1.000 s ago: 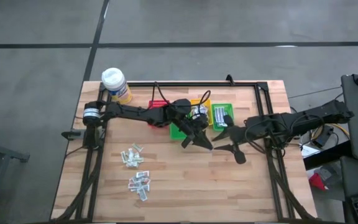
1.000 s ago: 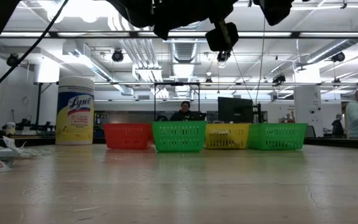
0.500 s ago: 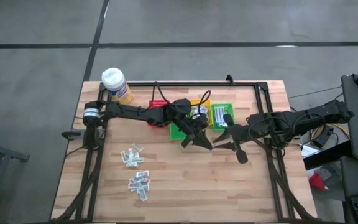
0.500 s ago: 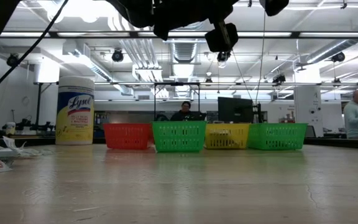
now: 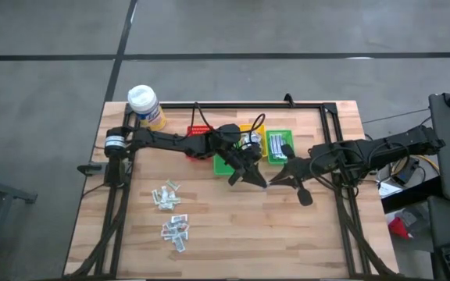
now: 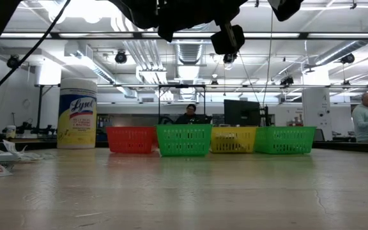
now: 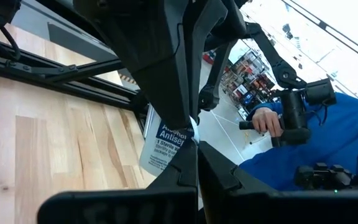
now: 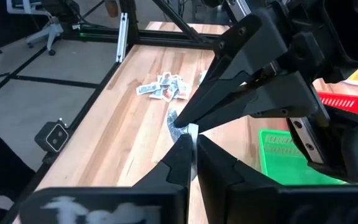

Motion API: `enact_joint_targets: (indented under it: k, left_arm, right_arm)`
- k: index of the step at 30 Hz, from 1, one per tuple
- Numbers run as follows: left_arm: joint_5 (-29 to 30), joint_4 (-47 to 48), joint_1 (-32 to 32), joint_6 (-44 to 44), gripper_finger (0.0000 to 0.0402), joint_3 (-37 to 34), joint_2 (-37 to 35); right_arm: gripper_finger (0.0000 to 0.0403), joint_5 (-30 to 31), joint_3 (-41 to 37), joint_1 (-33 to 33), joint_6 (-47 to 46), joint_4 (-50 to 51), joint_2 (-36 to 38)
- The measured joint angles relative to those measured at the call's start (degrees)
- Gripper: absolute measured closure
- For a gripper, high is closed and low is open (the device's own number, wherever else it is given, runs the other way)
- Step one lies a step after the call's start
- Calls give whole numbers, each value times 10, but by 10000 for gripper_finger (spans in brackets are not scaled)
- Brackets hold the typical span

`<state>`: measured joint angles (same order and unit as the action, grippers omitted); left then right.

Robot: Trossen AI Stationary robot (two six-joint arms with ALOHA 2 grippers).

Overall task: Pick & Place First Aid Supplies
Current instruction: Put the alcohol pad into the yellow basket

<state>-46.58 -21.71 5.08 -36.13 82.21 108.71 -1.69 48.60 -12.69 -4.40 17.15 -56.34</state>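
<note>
Gripping: left pincer [image 7: 188, 140] clamped on white packet [image 7: 165, 146]
Right pincer [image 8: 190, 138]: clamped on same packet, above bench [image 5: 233, 226]

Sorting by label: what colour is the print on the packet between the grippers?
Blue, on a white packet; left wrist view.

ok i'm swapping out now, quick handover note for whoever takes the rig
Left gripper: shut on a white packet with blue print, held above mid-table in front of the bins.
Right gripper: just shut, tip to tip with the left, apparently on the same packet; looks like a handover.
Bins: red, green, yellow, green in a row at the back; right green bin holds some packets.
Left to do: two piles of packets wait at the table's front left.
</note>
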Motion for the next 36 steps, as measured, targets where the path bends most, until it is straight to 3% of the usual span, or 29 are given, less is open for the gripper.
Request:
enact_joint_targets:
  k: [20,36]
  left_arm:
    - [30,-1,3,-2,392,-1,0]
    - [19,-2,17,19,210,0,0]
  right_arm:
    - [395,3,0,17,1,29,1]
    - [395,20,-1,20,-1,65,0]
